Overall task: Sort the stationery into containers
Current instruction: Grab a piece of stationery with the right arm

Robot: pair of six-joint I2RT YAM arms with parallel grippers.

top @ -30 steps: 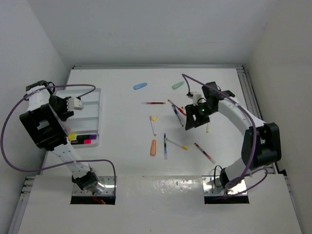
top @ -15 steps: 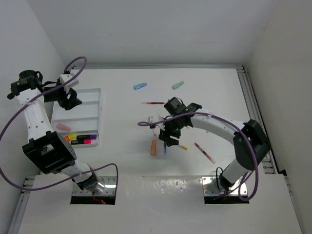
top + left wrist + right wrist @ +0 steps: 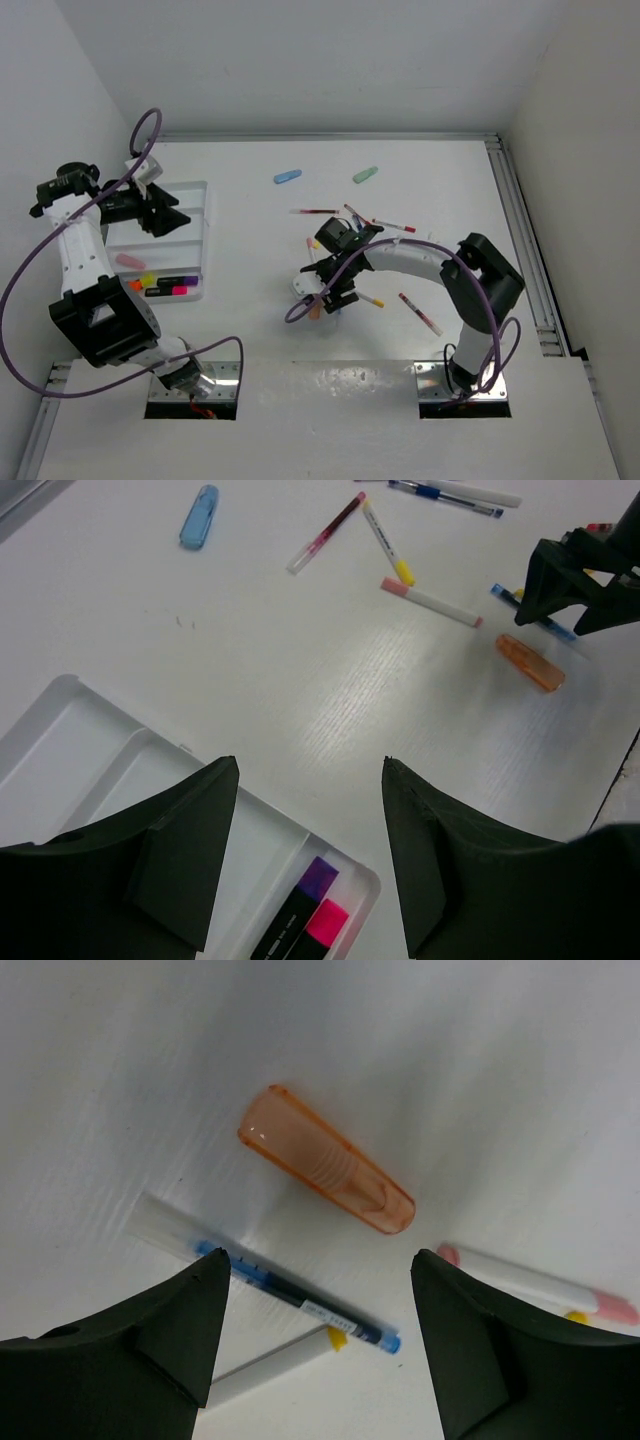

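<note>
The white divided tray sits at the left and holds a pink highlighter and several black highlighters with coloured caps. My left gripper is open and empty above the tray; in its wrist view the tray's corner and the purple and pink caps lie below. My right gripper is open and empty just above an orange highlighter, with a blue pen between its fingertips. The orange highlighter also shows in the left wrist view.
Loose on the table are a blue highlighter, a green highlighter, a red pen, more pens and a pen at the right. A yellow-tipped pen and a pink-tipped pen lie beside the blue pen.
My right gripper has swept left and nearer, from the pen cluster to above the orange highlighter. My left arm has swung up and now points its gripper right over the tray.
</note>
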